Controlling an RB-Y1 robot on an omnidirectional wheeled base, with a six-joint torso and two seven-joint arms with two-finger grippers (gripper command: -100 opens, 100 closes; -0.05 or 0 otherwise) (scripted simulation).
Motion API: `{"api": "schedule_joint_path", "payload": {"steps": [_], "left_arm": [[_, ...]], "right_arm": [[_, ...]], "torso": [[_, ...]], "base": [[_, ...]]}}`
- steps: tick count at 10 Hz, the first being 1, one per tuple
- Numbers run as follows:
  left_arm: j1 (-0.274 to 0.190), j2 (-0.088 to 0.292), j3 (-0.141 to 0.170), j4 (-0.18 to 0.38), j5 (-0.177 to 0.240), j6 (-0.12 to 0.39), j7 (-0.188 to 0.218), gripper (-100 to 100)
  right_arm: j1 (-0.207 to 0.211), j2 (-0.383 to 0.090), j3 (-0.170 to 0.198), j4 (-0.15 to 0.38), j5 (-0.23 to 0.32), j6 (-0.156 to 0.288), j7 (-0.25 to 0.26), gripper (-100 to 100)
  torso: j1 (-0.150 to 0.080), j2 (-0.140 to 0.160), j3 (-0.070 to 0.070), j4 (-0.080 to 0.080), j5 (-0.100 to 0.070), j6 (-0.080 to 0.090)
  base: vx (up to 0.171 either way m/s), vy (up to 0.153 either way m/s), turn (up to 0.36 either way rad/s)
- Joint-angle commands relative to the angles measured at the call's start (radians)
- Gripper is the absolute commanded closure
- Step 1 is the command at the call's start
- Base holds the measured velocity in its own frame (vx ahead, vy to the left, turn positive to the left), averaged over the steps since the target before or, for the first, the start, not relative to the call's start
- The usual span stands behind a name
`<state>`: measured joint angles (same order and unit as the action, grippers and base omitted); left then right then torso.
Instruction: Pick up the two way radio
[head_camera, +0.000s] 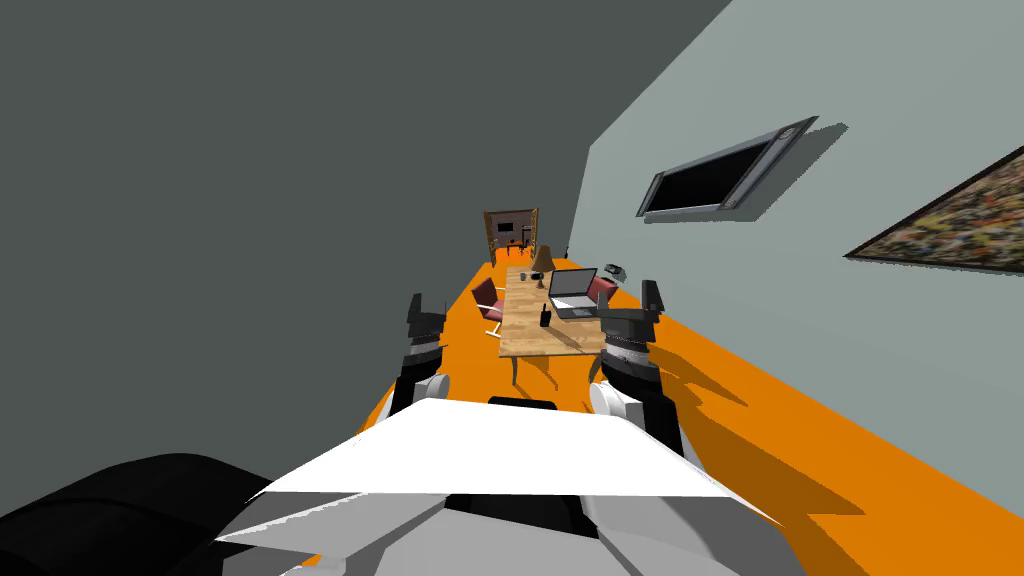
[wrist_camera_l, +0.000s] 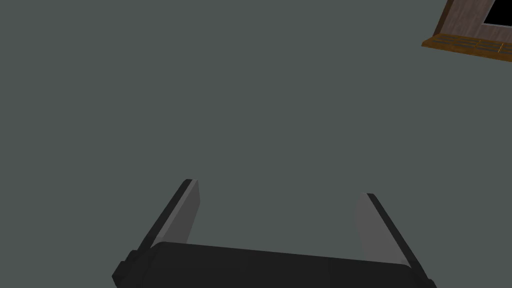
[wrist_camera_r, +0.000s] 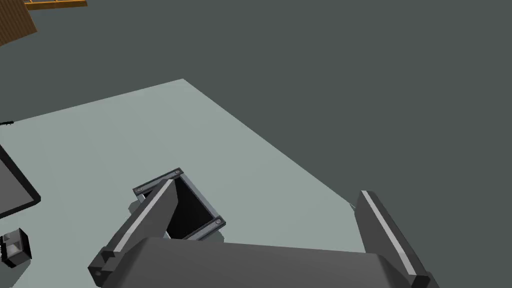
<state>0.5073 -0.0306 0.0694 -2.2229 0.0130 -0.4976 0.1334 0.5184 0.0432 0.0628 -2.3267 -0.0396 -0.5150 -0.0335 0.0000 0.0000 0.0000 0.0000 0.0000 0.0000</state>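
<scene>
- Pale wood with visible grain on the table top, matt.
- Flat matt black for the two way radio, material not discernible.
- Smooth grey casing and dark screen on the laptop.
- Dark red, cloth-like padding on the chair.
- Plain matt orange across the floor.
- Grey, metal-looking frame on the dark wall panel, screws at corners.
- Smooth matt grey, dark-edged blades on left gripper and right gripper.
</scene>
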Motion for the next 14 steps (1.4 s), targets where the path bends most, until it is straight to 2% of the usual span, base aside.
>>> {"api": "schedule_joint_path", "payload": {"steps": [1,4,5,7,8,10,11,12,13,14], "left_arm": [[0.000,0.000,0.000,0.000,0.000,0.000,0.000,0],[0.000,0.000,0.000,0.000,0.000,0.000,0.000,0],[0.000,0.000,0.000,0.000,0.000,0.000,0.000,0],[0.000,0.000,0.000,0.000,0.000,0.000,0.000,0],[0.000,0.000,0.000,0.000,0.000,0.000,0.000,0],[0.000,0.000,0.000,0.000,0.000,0.000,0.000,0],[0.000,0.000,0.000,0.000,0.000,0.000,0.000,0],[0.000,0.000,0.000,0.000,0.000,0.000,0.000,0],[0.000,0.000,0.000,0.000,0.000,0.000,0.000,0],[0.000,0.000,0.000,0.000,0.000,0.000,0.000,0]], "right_arm": [[0.010,-0.042,0.002,0.006,0.013,0.000,-0.006,-100],[0.051,-0.133,0.008,0.029,0.066,0.001,-0.028,-100],[0.051,-0.145,0.008,0.029,0.066,0.001,-0.028,-100],[0.092,-0.211,0.013,0.053,0.121,0.002,-0.051,-100],[0.092,-0.222,0.013,0.053,0.121,0.002,-0.051,-100],[0.143,-0.289,0.020,0.082,0.188,0.003,-0.080,-100],[0.143,-0.305,0.020,0.082,0.188,0.003,-0.080,-100],[0.171,-0.338,0.023,0.098,0.226,0.004,-0.096,-100],[0.171,-0.349,0.023,0.098,0.226,0.004,-0.096,-100],[0.201,-0.385,0.027,0.116,0.266,0.005,-0.114,-100]], "torso": [[0.000,0.000,0.000,0.000,0.000,0.000],[-0.003,0.001,0.001,0.000,-0.001,0.000],[-0.003,0.002,0.001,0.000,-0.001,0.000],[-0.003,0.001,0.001,0.000,-0.001,0.000],[-0.003,0.001,0.001,0.000,-0.001,0.000],[-0.003,0.002,0.001,0.000,-0.001,0.000],[-0.004,0.002,0.001,0.000,-0.001,0.000],[-0.004,0.001,0.001,0.000,-0.001,0.000],[-0.004,0.001,0.001,0.000,-0.001,0.000],[-0.003,0.001,0.001,0.000,-0.001,0.000]], "base": [[-0.004,-0.010,0.052],[-0.016,-0.035,0.106],[-0.020,-0.037,0.039],[-0.015,-0.039,0.144],[-0.020,-0.042,0.065],[-0.029,-0.053,0.166],[-0.022,-0.051,0.093],[-0.024,-0.045,0.174],[-0.017,-0.038,0.084],[-0.024,-0.046,0.182]]}}
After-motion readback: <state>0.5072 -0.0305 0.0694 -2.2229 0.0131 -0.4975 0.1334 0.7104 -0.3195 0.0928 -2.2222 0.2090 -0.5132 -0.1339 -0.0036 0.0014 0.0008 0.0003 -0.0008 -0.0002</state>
